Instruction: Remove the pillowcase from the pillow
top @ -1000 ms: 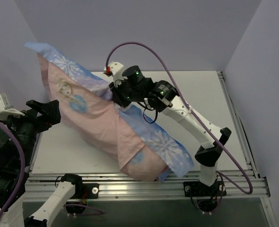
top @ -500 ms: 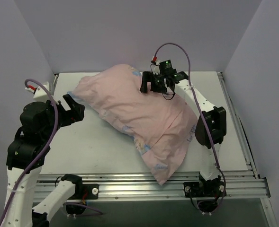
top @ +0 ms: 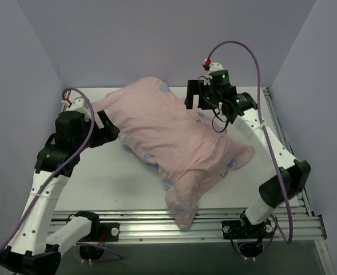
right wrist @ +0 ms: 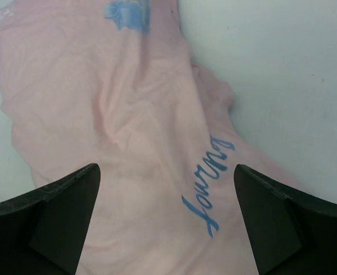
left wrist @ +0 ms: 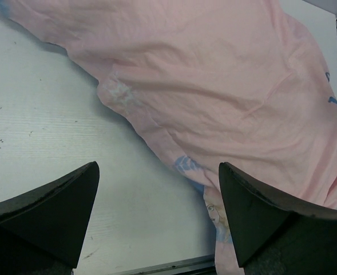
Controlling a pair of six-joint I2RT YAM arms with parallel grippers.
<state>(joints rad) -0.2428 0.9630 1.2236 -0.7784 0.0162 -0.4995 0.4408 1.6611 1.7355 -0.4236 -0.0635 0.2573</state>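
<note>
White tabletop (top: 99,177), closed in by pale lilac walls, is viewed from above. A plump, pale pink fabric pillowcase (top: 168,134) with blue printed lettering is laid diagonally across it, from far left to near right. No plain white pillow is exposed; it is judged to be wholly inside, so removal is not yet begun. The left gripper (top: 110,127) is held wide open just beside the far-left end, empty. The right gripper (top: 197,100) is spread open above the far-right edge, also empty.
</note>
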